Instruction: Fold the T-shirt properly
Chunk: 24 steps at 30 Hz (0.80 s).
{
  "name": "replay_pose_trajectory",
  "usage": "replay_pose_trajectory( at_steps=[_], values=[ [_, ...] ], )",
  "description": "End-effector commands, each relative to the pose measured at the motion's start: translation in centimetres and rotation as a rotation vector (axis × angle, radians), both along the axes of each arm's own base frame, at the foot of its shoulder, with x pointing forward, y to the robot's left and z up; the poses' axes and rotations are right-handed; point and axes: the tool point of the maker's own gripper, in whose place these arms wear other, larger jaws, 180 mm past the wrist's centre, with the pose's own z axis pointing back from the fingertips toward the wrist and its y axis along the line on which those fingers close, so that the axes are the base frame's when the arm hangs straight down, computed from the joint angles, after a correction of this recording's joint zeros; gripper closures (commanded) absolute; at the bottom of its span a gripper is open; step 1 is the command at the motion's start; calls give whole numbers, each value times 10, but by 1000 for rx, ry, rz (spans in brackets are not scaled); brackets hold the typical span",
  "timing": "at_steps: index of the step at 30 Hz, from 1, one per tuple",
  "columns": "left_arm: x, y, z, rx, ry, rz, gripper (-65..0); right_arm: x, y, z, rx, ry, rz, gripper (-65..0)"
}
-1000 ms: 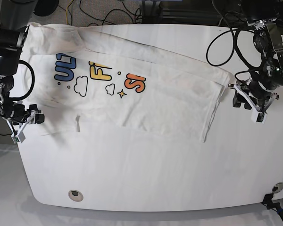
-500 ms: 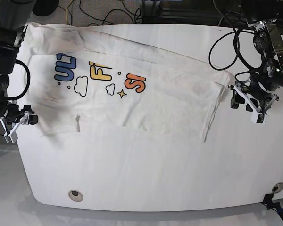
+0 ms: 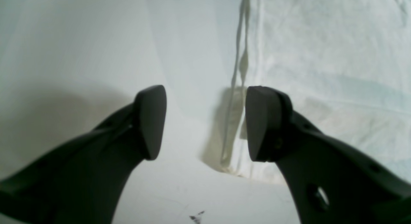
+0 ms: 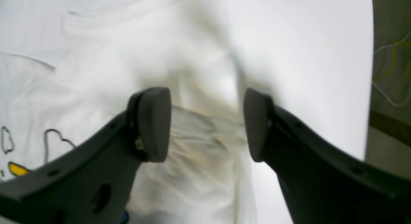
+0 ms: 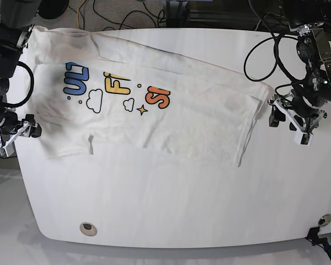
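Your shirt (image 5: 154, 105) lies half folded across the far part of the table (image 5: 171, 204), print side up, one end hanging over the table's edge. Both grippers are partly open and hold nothing: the left gripper (image 3: 205, 121) is just at the shirt's layered edge, the right gripper (image 4: 205, 124) is over the cloth near the table edge. If you close on one layer only, the fold can slide apart. Only parts of the words can be read: blue "UL", yellow "FI", orange "SI".
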Motion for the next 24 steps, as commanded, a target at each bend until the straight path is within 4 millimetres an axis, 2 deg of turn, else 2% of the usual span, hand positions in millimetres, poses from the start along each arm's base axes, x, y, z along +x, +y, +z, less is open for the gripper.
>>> replay_pose_trajectory(
  at_steps=[1, 4, 9, 19, 24],
  values=[
    [9, 3, 15, 7, -55, 0, -369, 3, -18, 18, -34, -51, -19, -350],
    [9, 2, 15, 7, -54, -2, -369, -9, -26, 11, -28, -57, -53, -350],
    [9, 2, 15, 7, -54, -2, -369, -21, -25, -1, -27, -41, -57, -350],
    [9, 2, 15, 7, -54, -3, -369, -30, -24, -12, -21, -41, -65, -350],
    [9, 2, 15, 8, -56, -4, -369, -38, -20, -31, 22, -30, -101, -350]
  ],
)
